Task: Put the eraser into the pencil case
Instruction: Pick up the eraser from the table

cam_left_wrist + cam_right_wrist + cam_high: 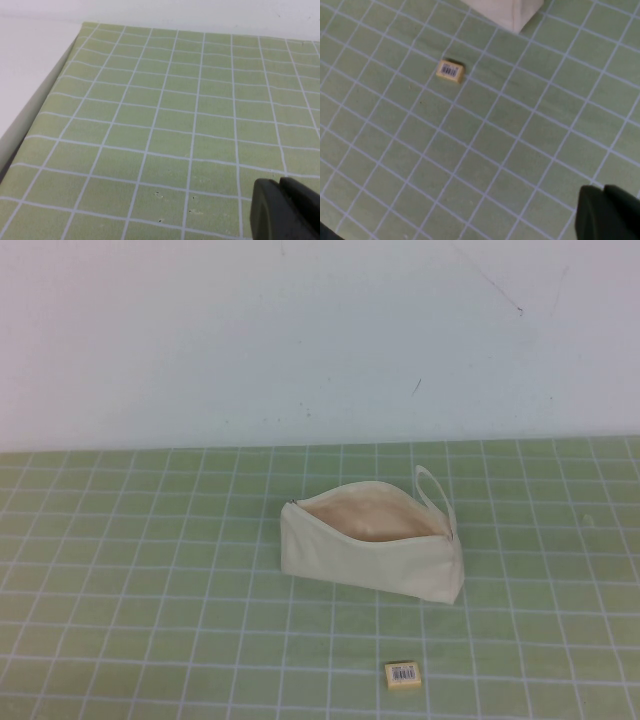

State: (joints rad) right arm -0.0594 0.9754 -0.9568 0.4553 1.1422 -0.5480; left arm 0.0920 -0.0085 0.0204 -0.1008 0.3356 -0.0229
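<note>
Green gridded surface with white lines, backed by a white wall. Cream case lies on it near centre, mouth open. Yellow eraser lies flat, label up, nearer the robot, apart from the case.

Left claw and right claw each hover above bare surface.

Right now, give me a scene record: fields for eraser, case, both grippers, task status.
eraser: eraser flat on green grid mat, barcode label up, near side of case, apart from it
case: pencil case unzipped, mouth open upward, loop strap at right end
left gripper: left gripper over bare mat, holding nothing
right gripper: right gripper above mat, clear of eraser
status: eraser not in case
</note>
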